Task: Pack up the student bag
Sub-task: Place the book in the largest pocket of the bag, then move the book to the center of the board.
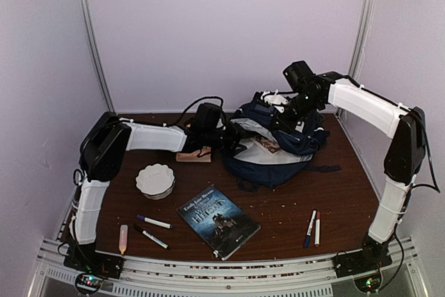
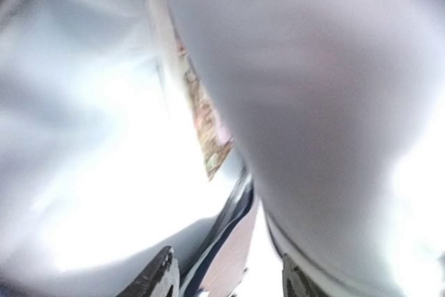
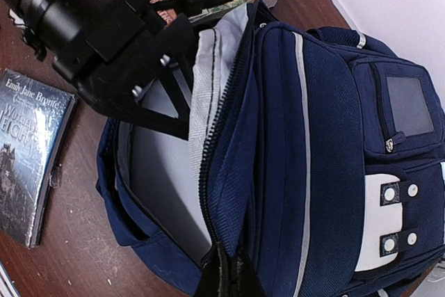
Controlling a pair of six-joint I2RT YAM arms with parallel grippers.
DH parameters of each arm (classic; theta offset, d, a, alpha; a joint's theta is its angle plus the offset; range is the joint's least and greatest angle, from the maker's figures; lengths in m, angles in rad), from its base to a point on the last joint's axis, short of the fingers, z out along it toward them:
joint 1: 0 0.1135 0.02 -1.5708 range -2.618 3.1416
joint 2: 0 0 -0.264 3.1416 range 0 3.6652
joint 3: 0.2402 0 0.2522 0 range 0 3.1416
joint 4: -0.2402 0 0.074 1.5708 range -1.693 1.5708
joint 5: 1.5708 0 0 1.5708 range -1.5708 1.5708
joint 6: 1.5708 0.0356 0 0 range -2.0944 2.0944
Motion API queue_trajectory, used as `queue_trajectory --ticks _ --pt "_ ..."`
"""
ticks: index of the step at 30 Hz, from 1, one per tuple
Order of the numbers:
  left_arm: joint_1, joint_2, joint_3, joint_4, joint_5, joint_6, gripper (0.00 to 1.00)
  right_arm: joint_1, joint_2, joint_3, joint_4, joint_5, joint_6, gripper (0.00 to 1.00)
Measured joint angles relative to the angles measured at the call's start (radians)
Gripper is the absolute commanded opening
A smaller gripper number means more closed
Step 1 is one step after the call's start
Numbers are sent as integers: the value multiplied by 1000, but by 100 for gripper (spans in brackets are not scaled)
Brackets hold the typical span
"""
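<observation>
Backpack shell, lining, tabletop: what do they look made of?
The student bag: matte navy woven fabric, weave and stitching visible; probably synthetic. Its lining: smooth pale grey cloth, faint sheen. The table: dark brown wood grain; solid or veneer unclear.

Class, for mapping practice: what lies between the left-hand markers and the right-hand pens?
A dark book lies flat between the markers and the pens; the top view shows it.

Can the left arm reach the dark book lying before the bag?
Probably yes: the book lies uncovered on the table, but the open left claw must first leave the student bag.
</observation>
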Motion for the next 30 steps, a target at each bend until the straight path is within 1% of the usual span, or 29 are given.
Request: queue_trajectory --ticks 3,7,11,12,14,16,17,18,20,23,25,30 --pt "10 -62 -48 -66 21 59 52 -6 -1 -5 -23 -44 -34 0" --pt "37 -176 -167 -136 64 104 51 -6 -6 -38 -47 -123 -78 0" --pt "71 -279 -297 -213 104 151 52 -6 -6 -69 -55 -150 -108 1" --pt "82 -307 -324 -253 112 175 52 -6 -6 -77 -57 -156 -119 4" --pt "103 -348 -350 -332 116 237 53 -6 -6 -92 -64 -167 -137 14" --pt "124 -392 -352 -433 107 322 51 0 -6 -116 -72 -182 -161 22" --pt "132 -414 -352 -475 103 369 50 3 -7 -135 -74 -187 -172 24" --pt "139 -439 -352 -521 100 422 50 7 -7 -150 -75 -190 -174 29" --pt "143 -474 -345 -598 92 513 50 20 -7 -198 -77 -193 -189 36" --pt "126 -518 -338 -715 63 666 50 38 -9 -243 -87 -197 -200 43" --pt "109 -540 -344 -769 54 743 50 50 -18 -261 -91 -208 -203 48" --pt "47 -595 -428 -850 58 876 48 114 -98 -326 -96 -245 -242 51"
